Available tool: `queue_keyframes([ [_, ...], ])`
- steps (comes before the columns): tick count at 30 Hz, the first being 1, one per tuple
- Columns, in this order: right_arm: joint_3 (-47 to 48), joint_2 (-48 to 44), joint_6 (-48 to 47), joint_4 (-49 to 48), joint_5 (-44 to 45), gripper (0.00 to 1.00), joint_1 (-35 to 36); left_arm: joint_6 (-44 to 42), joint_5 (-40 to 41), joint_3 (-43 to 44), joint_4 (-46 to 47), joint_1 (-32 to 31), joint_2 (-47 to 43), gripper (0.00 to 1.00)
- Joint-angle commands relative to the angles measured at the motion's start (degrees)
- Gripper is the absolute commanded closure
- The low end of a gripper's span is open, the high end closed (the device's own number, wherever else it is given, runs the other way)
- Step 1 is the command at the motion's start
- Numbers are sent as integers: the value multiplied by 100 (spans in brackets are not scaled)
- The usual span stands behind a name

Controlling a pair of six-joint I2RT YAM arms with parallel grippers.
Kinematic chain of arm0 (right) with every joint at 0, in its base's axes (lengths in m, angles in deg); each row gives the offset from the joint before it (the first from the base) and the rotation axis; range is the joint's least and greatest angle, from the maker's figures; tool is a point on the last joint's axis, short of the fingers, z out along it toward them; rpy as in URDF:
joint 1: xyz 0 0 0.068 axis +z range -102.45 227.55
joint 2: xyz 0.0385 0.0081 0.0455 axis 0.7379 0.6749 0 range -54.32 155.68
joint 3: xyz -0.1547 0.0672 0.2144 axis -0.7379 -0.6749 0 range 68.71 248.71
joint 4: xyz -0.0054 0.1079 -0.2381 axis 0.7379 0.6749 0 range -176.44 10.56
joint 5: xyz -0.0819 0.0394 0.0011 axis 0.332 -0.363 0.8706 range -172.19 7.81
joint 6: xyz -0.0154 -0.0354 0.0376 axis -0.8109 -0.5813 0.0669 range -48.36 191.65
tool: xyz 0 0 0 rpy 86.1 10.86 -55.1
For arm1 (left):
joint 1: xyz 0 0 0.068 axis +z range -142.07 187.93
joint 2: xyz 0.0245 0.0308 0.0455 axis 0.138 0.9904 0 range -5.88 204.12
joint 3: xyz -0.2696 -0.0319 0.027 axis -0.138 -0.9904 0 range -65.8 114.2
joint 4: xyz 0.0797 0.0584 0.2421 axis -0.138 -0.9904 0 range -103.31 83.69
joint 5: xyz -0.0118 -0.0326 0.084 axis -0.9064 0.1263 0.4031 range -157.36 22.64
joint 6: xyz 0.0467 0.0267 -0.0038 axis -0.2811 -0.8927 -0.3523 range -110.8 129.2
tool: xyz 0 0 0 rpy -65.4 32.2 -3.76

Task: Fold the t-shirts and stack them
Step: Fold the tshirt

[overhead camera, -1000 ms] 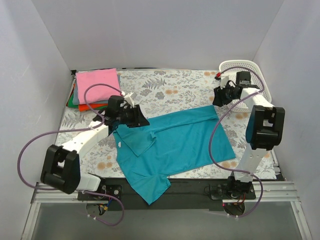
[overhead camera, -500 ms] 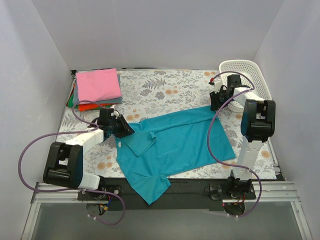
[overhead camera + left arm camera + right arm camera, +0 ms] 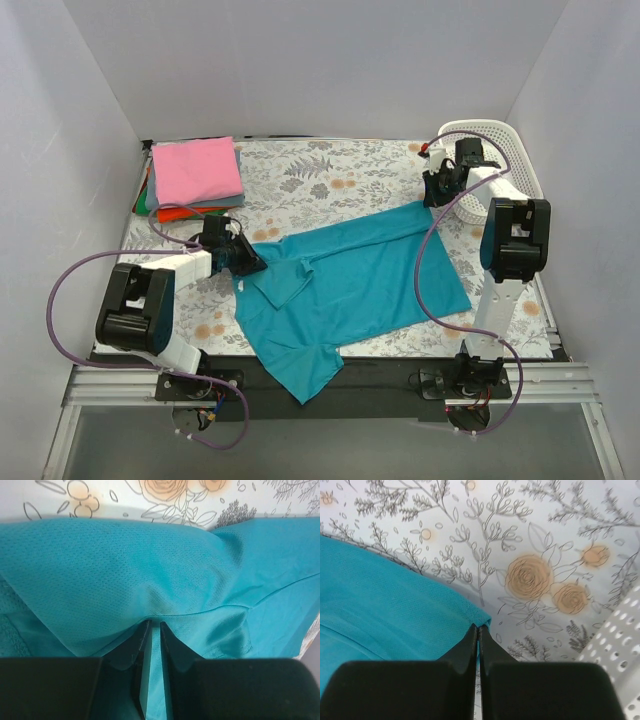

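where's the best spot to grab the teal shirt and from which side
At its edges, since the teal shirt lies flat and only hems and corners give fingers something to pinch. The far right corner suits a low approach from the right, where the right gripper pinches it; the left gripper takes the left edge from the left.

White mesh basket (image 3: 507,134) at far right corner; floral table cloth (image 3: 330,180) beneath it.
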Motion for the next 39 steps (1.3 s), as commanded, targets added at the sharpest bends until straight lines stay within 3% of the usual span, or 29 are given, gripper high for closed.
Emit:
queue_keyframes([
  [1, 432, 123, 66, -63, 70, 99, 27, -33, 609, 58, -102, 101, 308, 89],
  [7, 687, 386, 154, -301, 106, 99, 79, 29, 776, 137, 30, 163, 432, 90],
  [15, 1425, 870, 259, -652, 492, 99, 404, -120, 1014, 857, 144, 163, 862, 90],
  [21, 2119, 1177, 514, -995, 976, 99, 686, -498, 988, 1446, 153, 180, 898, 81],
  [24, 2304, 1187, 514, -1004, 1133, 84, 818, -770, 734, 1500, 241, 172, 372, 76],
  [25, 2296, 1117, 497, -1021, 1160, 73, 861, -980, 628, 1474, 293, 172, -30, 75],
  [26, 2270, 1064, 488, -1013, 1169, 68, 871, -982, 627, 1456, 311, 172, -217, 73],
  [27, 2209, 976, 479, -1021, 1152, 63, 862, -1217, 549, 1430, 303, 172, -436, 69],
  [28, 2147, 793, 453, -1021, 1134, 54, 871, -1358, 505, 1438, 277, 172, -595, 56],
  [30, 1841, 555, 260, -1021, 1003, 45, 871, -1675, 338, 1587, -116, 172, -885, 52],
  [31, 1717, 423, 172, -1004, 941, 36, 862, -2094, -72, 1666, -276, 172, -939, 50],
  [36, 865, -614, -566, -435, -84, 25, 862, -3256, -1200, 1764, -900, -161, -1430, 45],
  [39, 197, -1194, -1207, 83, -903, 24, 871, -4004, -1446, 1431, -832, -951, -1975, 46],
])
